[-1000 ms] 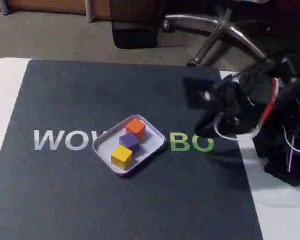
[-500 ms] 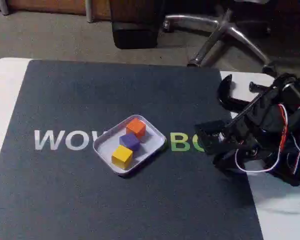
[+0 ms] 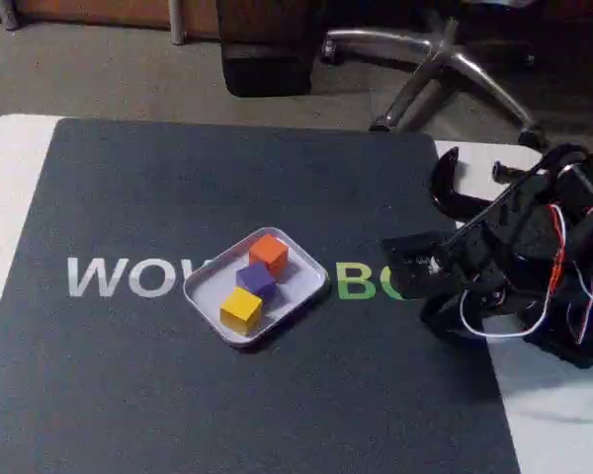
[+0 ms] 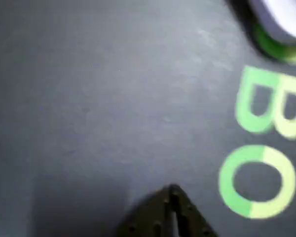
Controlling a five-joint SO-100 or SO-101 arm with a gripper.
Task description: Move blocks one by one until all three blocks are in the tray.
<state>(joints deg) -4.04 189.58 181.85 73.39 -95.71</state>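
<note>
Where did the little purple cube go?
In the fixed view, the small matte purple cube sits mid-tray in the pale shallow tray, between the orange cube and yellow cube.

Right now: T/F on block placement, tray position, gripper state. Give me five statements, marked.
1. All three blocks sit in the tray. True.
2. The purple block lies between the orange block and the yellow block. True.
3. The gripper holds the yellow block. False: it is shut on nothing, off to the tray's right in the fixed view.
4. The tray covers part of the lettering on the mat. True.
5. The orange block lies on the mat outside the tray. False: it is inside.
</note>
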